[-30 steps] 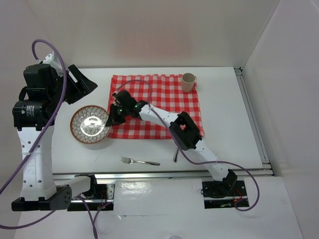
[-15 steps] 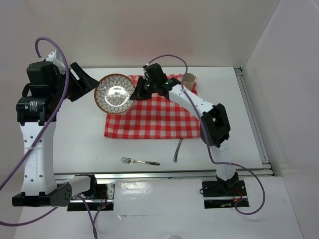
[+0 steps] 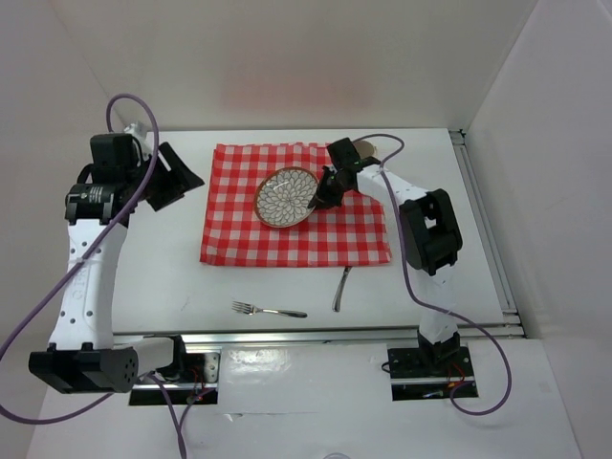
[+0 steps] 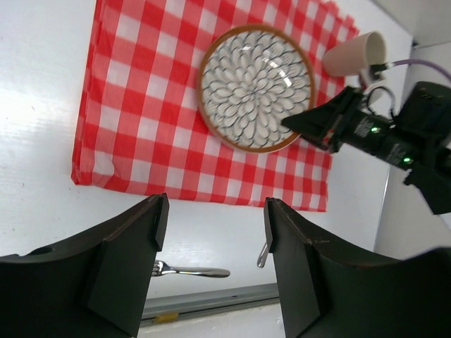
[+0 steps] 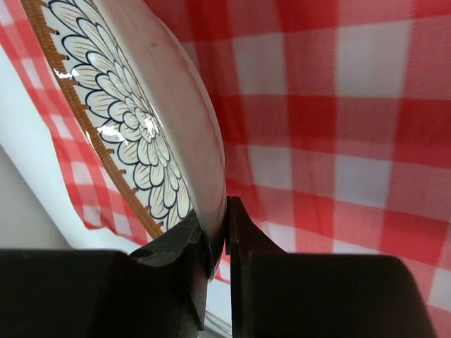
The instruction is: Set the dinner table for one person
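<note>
A brown-rimmed plate (image 3: 285, 198) with a petal pattern hangs tilted over the upper middle of the red-and-white checked cloth (image 3: 239, 229). My right gripper (image 3: 318, 195) is shut on the plate's right rim. In the right wrist view the rim of the plate (image 5: 134, 120) sits pinched between the gripper's (image 5: 225, 218) jaws, with the cloth (image 5: 338, 141) below. My left gripper (image 3: 182, 178) stands open and empty above the white dinner table (image 3: 440, 258), left of the cloth. From the left wrist view, the gripper (image 4: 216, 211) looks down on the plate (image 4: 256, 89).
A beige cup (image 3: 364, 147) lies at the cloth's far right corner, partly behind the right arm. On the table in front of the cloth lie a fork (image 3: 270, 310) and a second piece of cutlery (image 3: 341, 289). A metal rail (image 3: 316, 335) runs along the near edge.
My right gripper took the plate from the table left of the cloth, swung it over the far left corner, then right over the cloth's upper middle. The left arm leaned slightly right.
</note>
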Robot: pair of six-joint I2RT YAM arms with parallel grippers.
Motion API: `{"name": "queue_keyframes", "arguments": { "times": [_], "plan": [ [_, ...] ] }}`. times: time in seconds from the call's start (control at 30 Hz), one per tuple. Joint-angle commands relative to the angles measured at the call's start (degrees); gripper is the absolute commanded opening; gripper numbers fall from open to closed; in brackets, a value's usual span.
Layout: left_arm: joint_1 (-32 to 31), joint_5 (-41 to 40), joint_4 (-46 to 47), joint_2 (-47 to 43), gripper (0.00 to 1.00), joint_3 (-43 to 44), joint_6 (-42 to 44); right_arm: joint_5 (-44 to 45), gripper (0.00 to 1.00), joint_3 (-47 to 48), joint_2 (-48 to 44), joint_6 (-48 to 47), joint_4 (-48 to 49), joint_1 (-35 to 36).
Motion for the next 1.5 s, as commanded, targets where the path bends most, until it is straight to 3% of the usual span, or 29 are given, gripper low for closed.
{"name": "queue_keyframes", "arguments": {
  "times": [0.0,0.47,0.63,0.67,0.77,0.83,0.97,1.03,1.27,1.47],
  "plan": [
    [-0.21,1.75,3.72,0.77,0.73,-2.71,0.92,-4.25,0.0,0.68,-7.79,1.85,8.22,-0.14],
    [-0.74,1.84,3.72,1.83,0.73,-3.42,1.45,-6.36,0.0,-3.72,-6.12,3.43,10.68,-3.22],
    [-0.74,1.84,3.72,1.83,0.73,-3.42,1.45,-3.2,0.0,-7.23,-6.64,4.04,11.48,-3.22],
    [-0.74,1.84,3.72,1.83,0.73,-3.42,1.45,-3.19,0.03,-7.24,-6.64,4.04,11.48,-3.22],
    [-1.27,1.84,3.72,1.83,0.73,-2.89,1.45,-1.79,0.31,-7.86,-6.64,4.04,11.48,-3.22],
    [-1.88,1.84,3.19,1.83,0.73,-3.5,1.45,-1.26,0.62,-8.47,-7.17,3.52,11.48,-3.22],
    [-3.98,0.53,3.19,1.83,0.74,-6.93,1.97,0.84,0.94,-8.47,-8.48,2.47,9.99,-3.22],
    [-5.22,-2.1,3.19,1.83,0.74,-10.88,1.27,2.78,1.0,-7.95,-9.28,1.93,9.02,-3.22],
    [-12.07,-9.41,2.59,1.3,0.73,-20.64,-4.61,12.97,1.0,-8.64,-18.23,-2.45,1.55,-2.08],
    [-26.73,-12.31,1.09,0.16,0.66,-29.34,-14.97,17.37,1.0,-15.66,-31.85,-4.48,-0.74,-2.08]
  ]
}}
